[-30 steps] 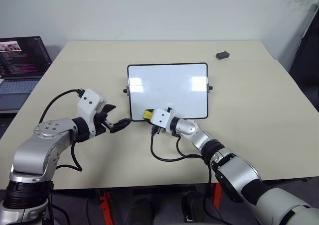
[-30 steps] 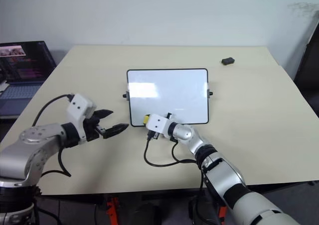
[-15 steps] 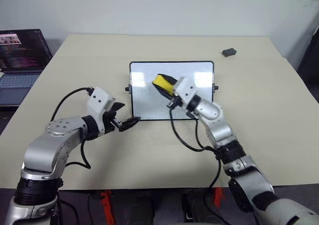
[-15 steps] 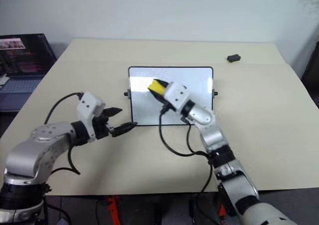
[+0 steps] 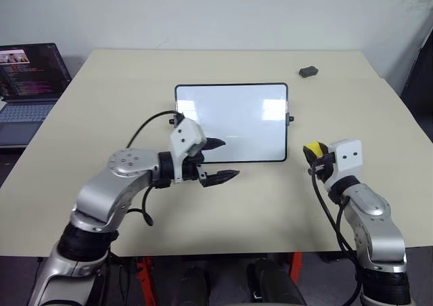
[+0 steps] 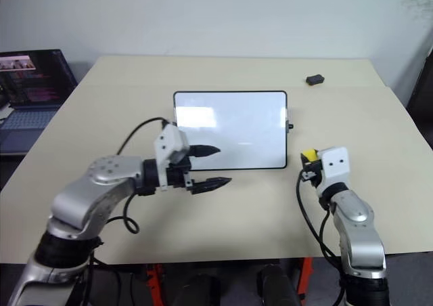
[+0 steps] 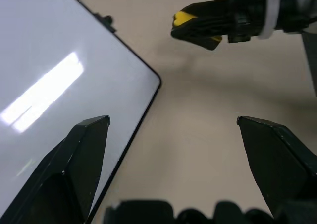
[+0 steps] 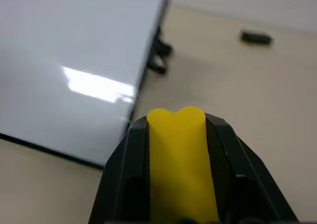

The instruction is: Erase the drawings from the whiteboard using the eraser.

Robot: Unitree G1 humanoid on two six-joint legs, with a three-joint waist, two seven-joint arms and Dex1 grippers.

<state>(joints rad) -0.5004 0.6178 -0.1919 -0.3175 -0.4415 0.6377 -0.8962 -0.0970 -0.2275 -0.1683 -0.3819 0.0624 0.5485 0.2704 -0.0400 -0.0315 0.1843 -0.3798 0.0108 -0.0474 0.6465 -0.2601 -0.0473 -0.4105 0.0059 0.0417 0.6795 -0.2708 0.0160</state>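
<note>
The whiteboard (image 5: 231, 123) lies flat at the middle of the bench (image 5: 101, 103), and its surface reads clean: no marker scribbles can be made out on it in any view. On that evidence the wiping step appears done, and what remains, in my judgement, is to set the eraser (image 5: 313, 148) down on bare bench and free it, or make 1 further pass if faint marks persist.

The right gripper (image 5: 319, 158) sits off the board, just beyond its near right corner and apart from the frame. Its jaws are clamped on the yellow eraser, which the right wrist view shows pinched and bulging between the 2 black fingers. That forearm rises from the bench edge with the gripper pointing roughly level toward the board side.

The left gripper (image 5: 218, 160) reaches across from the left, pointing right, hovering at the board's near edge. Its jaws stand wide apart and hold nothing.

A small dark lump (image 5: 308, 71) rests far back on the bench; a laptop (image 5: 30, 82) stands off to the left.
</note>
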